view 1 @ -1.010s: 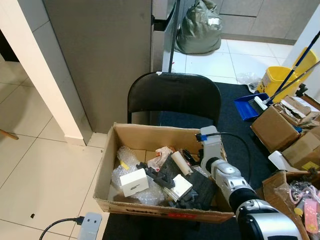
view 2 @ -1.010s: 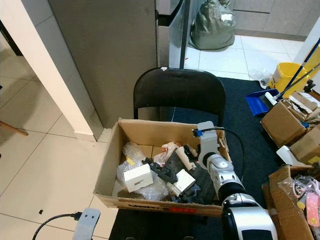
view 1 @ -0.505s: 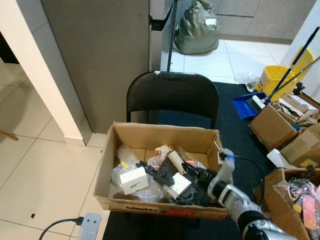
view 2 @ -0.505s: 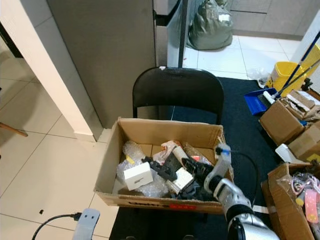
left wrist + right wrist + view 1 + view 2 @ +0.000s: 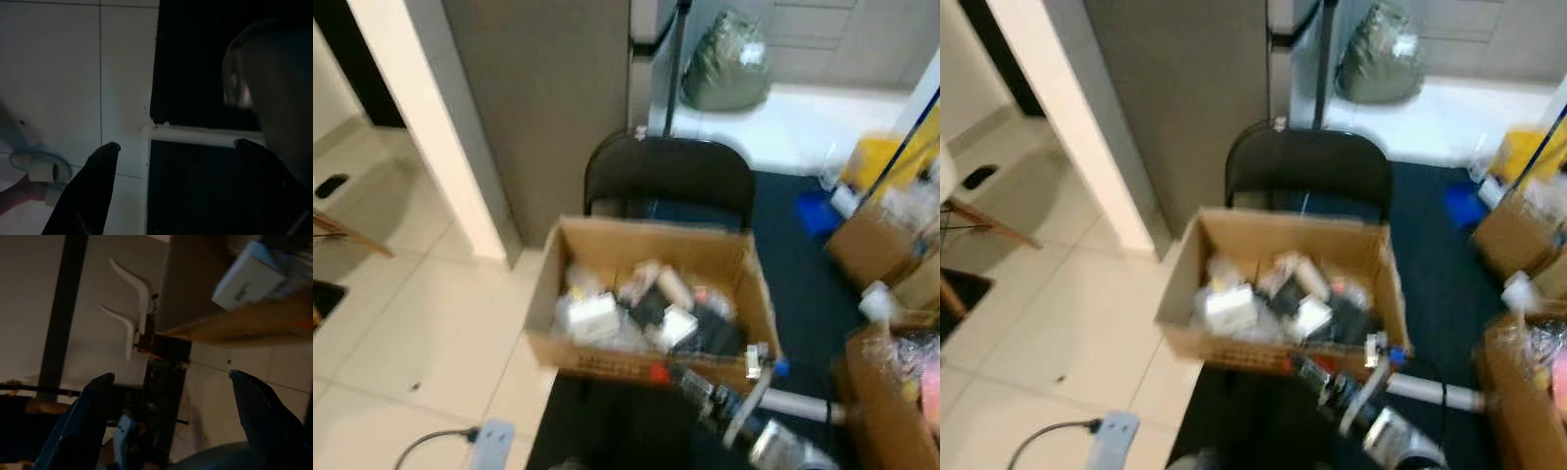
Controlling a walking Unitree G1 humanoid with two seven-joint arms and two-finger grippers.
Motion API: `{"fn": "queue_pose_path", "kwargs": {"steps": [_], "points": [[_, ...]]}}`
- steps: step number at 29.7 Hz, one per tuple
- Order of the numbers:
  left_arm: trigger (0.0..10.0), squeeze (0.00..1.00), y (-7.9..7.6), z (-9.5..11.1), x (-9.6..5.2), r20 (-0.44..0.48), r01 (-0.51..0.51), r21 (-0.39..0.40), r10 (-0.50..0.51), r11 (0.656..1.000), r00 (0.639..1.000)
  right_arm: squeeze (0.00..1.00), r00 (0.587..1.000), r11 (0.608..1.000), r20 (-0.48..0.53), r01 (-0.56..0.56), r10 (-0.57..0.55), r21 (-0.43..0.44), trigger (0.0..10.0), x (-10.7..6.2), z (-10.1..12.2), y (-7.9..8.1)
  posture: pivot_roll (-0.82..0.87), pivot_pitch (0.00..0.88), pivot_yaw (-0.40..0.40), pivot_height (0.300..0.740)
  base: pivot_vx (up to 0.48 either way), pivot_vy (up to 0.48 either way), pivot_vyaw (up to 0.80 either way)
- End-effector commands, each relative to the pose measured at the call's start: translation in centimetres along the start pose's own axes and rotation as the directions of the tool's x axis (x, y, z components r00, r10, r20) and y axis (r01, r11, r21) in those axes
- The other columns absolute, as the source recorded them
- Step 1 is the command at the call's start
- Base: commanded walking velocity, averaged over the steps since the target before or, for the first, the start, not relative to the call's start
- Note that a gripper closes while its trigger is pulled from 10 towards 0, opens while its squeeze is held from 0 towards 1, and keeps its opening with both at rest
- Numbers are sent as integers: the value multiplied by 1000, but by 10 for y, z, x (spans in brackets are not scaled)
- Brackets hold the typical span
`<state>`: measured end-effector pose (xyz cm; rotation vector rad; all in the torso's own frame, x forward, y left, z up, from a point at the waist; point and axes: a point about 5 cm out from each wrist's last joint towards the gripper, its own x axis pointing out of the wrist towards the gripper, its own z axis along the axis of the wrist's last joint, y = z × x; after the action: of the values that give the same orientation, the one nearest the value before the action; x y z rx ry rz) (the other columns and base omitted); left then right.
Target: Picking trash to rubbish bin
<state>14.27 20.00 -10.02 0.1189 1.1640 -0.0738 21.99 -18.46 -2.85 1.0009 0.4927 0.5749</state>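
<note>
The floor point(image 5: 401, 323) is laid with pale tiles, and a dark mat point(image 5: 803, 284) covers it on the right. A black chair point(image 5: 671, 176) stands with its back to a tall grey cabinet point(image 5: 538, 98). Beside the cabinet a white pillar point(image 5: 421, 117) rises. Farther back, a green sack point(image 5: 729, 64) sits on bright white tiles. A cable and part of the robot's grey left arm show near the bottom edge. The whole scene is blurred.

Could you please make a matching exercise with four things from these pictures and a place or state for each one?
Things:
1. brown cardboard box
2. black round-backed chair
3. right gripper
4. dark green bag

Places or states:
A. open, holding nothing
B. on the white tiles behind, far off
C. full of mixed packaging
D. directly behind the box

Pairs: 1-C, 2-D, 3-A, 4-B
</note>
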Motion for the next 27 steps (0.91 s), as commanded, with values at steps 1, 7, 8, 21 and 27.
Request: {"fn": "queue_pose_path", "kwargs": {"steps": [1,7,8,21,27], "points": [[10000,0,0,0,0,-8,7,20,-7,1000,1000,0,997,998,-37,65,-64,9,10000,-4,-13,-5,16,92,25,740,-345,0,0],[10000,0,0,1,0,-5,10,24,-10,1000,1000,0,892,898,-127,417,-434,-141,10000,-19,-33,-27,12,89,22,740,-339,0,0],[10000,0,0,1,0,-5,10,24,-10,1000,1000,0,854,862,-141,480,-501,-163,10000,-23,-36,-32,12,89,22,740,-337,0,0],[10000,0,-2,1,0,-8,18,30,-18,999,1000,0,487,542,-241,779,-840,-315,10000,-78,-83,-54,15,85,15,740,-336,0,0],[10000,0,-3,1,0,-10,22,34,-22,999,1000,0,433,499,-249,767,-867,-404,10000,-82,-89,-55,11,87,14,740,-337,0,0]]}}
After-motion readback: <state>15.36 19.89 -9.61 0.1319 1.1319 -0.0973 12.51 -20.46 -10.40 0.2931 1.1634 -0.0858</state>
